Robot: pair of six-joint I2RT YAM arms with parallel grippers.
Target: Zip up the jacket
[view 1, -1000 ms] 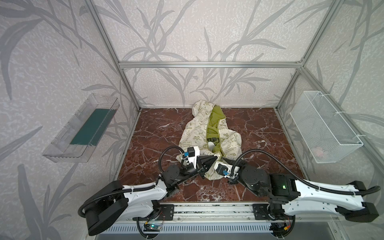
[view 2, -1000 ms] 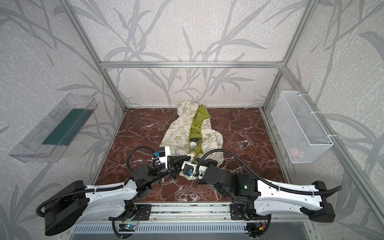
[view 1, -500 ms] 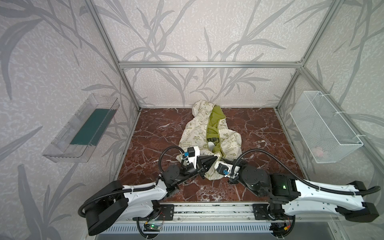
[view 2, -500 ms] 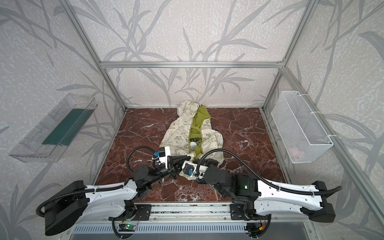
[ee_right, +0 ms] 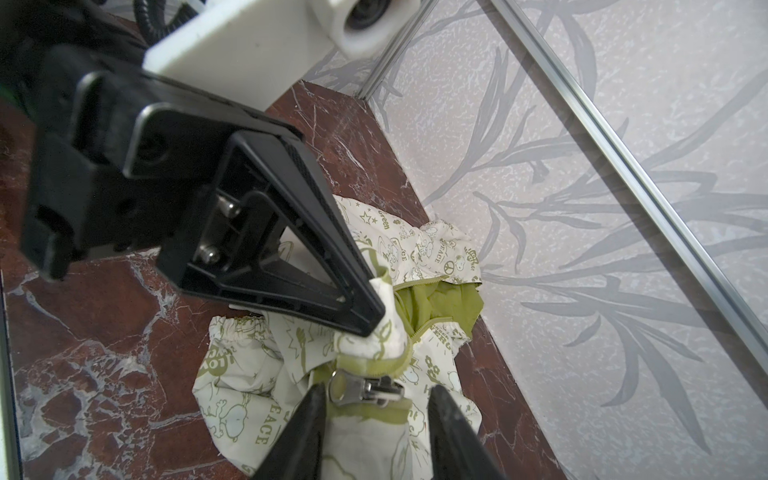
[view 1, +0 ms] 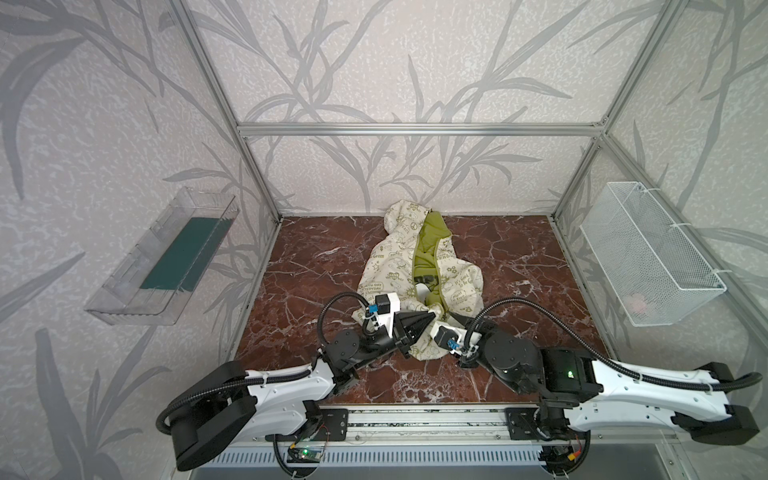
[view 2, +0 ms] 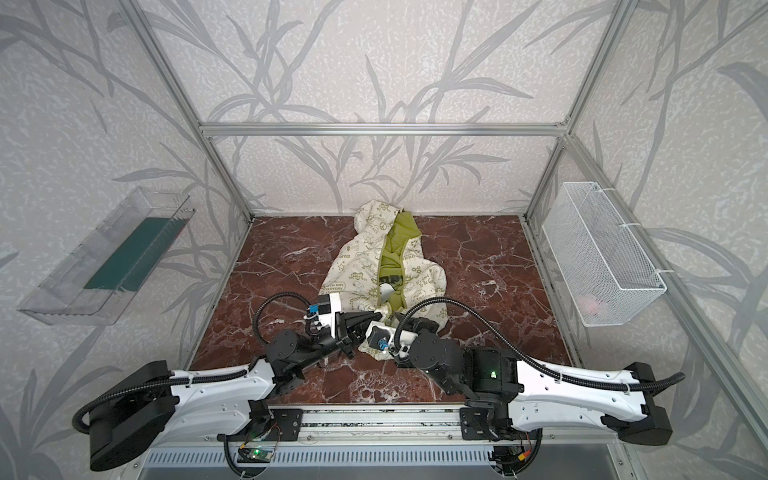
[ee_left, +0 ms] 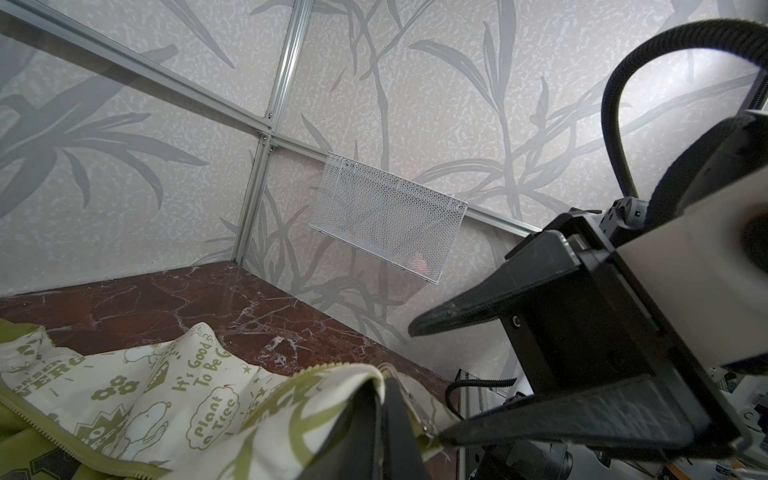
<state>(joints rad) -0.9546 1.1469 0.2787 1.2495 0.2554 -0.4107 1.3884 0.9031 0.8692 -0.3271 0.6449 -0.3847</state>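
The cream jacket (view 1: pixel 386 266) (view 2: pixel 353 274) with olive print lies on the marble floor in both top views. Its front is open, showing green lining (view 1: pixel 430 237). My left gripper (view 1: pixel 432 318) (ee_left: pixel 384 415) is shut on a fold of the jacket's hem (ee_right: pixel 386 328) beside the zipper's lower end. My right gripper (ee_right: pixel 376 395) (view 1: pixel 452 317) is open, one finger on each side of the silver zipper slider (ee_right: pixel 365 390), which sits on the olive tape at the bottom. In the left wrist view the right gripper's fingers (ee_left: pixel 457 316) stand spread apart.
A white wire basket (view 1: pixel 648 257) hangs on the right wall. A clear tray (view 1: pixel 166 257) with a green pad hangs on the left wall. Aluminium frame posts stand at the corners. Cable loops arch over both wrists.
My right gripper's jaws have spread wider round the zipper slider. The left gripper keeps its hold on the hem, and both arms stay about where they were.
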